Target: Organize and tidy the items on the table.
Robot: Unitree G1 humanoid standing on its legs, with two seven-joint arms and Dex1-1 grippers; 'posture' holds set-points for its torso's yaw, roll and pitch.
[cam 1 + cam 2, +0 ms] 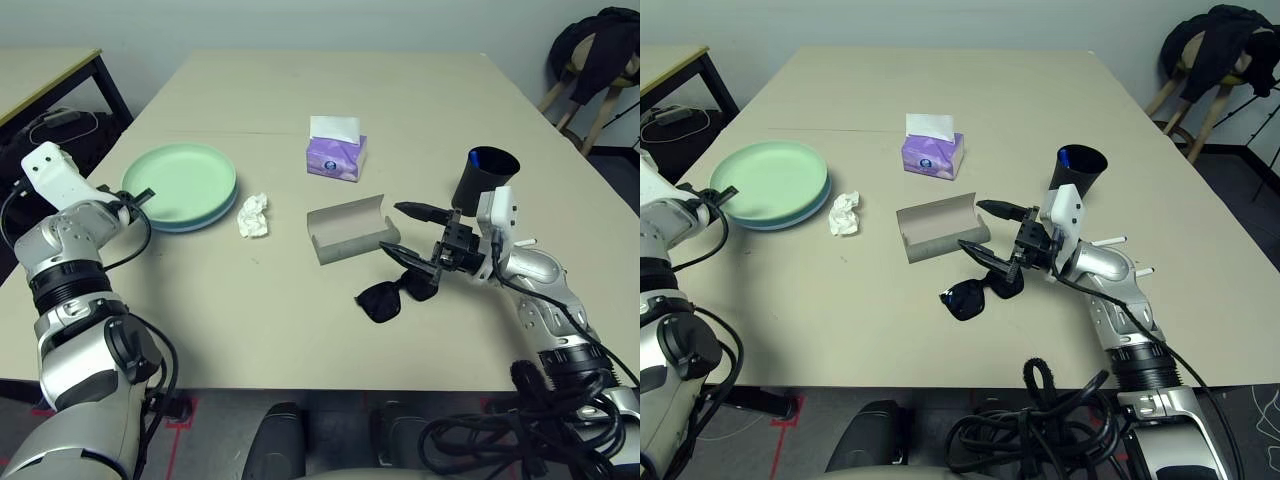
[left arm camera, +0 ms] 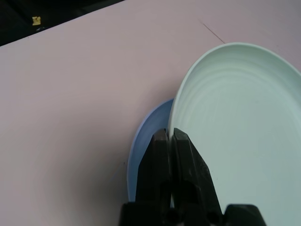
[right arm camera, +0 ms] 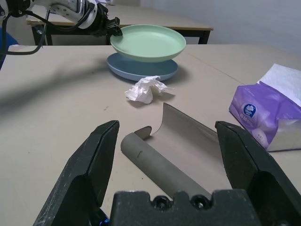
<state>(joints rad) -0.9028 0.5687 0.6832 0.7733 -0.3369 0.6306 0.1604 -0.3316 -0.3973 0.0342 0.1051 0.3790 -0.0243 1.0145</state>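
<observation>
Sunglasses (image 1: 388, 296): nearest you, black, lying on the table just beside and below your right gripper; apart from its fingers as far as you can see.
Table (image 1: 230, 330): beige top, carrying everything below.
Plates: pale green plate (image 1: 182, 181) is held up above the pale blue plate (image 1: 205, 220), at your left side of the table.
Left gripper (image 2: 170, 141): fingers pinched together on the green plate's rim.
Right gripper (image 1: 408, 232): fingers spread wide, holding nothing, pointing at the case.
Glasses case (image 1: 350, 232): grey, lid standing open, mid-table, just beside the right gripper's tips.
Tissue box (image 1: 336, 152): purple, behind the case.
Black cup (image 1: 484, 178): behind your right wrist, something blue inside.
Tissue wad (image 1: 254, 215): crumpled, white, between plates and case.
</observation>
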